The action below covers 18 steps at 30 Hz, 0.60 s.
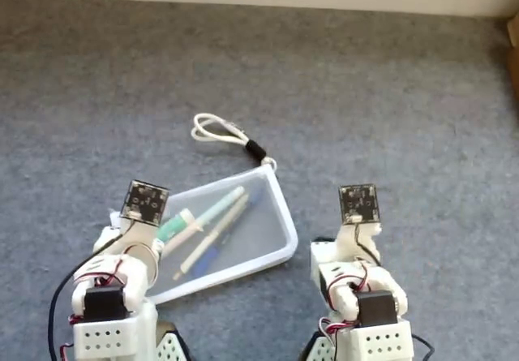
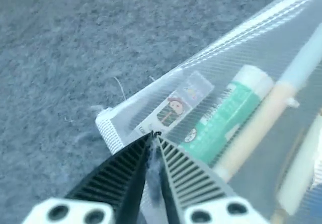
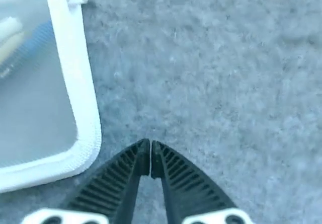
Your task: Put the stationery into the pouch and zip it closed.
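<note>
Underneath everything, grey carpet (image 1: 97,77), short-napped and fuzzy. At near left, the left arm (image 1: 113,304), blocky white plastic with red and black wires looped about; ends in the left gripper (image 2: 153,136), two black ribbed wedge fingers (image 2: 126,168) pressed tip to tip, set on the short end of the pouch (image 1: 263,235) (image 2: 151,105), just beside a corner; cannot tell whether any mesh is pinched between them.

Pouch flat and rectangular, translucent with a fine woven grid, bound in a white fabric band (image 3: 83,103); lies slantwise on the carpet between the two arms, left end under the left gripper. Holds, seen through the wall: a green and white glue stick (image 1: 174,227) (image 2: 226,118), round-bodied, nearest the left gripper; a small flat label (image 2: 173,108) with a tiny cartoon figure beside it; a pale green and cream pen (image 1: 220,207) (image 2: 271,108), a cream pen (image 1: 212,235) and a blue pen (image 1: 212,257) (image 3: 35,40), slim, lengthwise, side by side.

Off the far corner, a white cord loop (image 1: 240,138) joined by a black clasp (image 1: 256,150), limp on the carpet.

At right, the right arm (image 1: 361,300), same white plastic; carries the right gripper (image 3: 151,156), black ribbed fingers closed on nothing, over bare carpet near the white-edged corner, apart from it.
</note>
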{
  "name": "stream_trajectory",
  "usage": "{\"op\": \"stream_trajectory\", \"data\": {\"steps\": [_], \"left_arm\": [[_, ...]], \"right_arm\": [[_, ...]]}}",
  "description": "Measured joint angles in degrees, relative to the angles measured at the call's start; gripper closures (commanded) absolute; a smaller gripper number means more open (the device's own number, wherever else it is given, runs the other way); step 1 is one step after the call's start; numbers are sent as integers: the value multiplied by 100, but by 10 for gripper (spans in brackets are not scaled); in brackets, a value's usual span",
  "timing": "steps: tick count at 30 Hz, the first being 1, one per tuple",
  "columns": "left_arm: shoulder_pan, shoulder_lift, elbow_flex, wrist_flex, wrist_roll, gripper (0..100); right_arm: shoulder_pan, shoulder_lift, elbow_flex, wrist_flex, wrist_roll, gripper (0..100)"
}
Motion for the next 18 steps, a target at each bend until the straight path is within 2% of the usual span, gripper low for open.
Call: {"op": "stream_trajectory", "data": {"steps": [4,18], "left_arm": [[-229,0,0,18,0,993],[-237,0,0,35,0,993]], "right_arm": [[0,-9,0,114,0,995],[0,-9,0,149,0,995]]}}
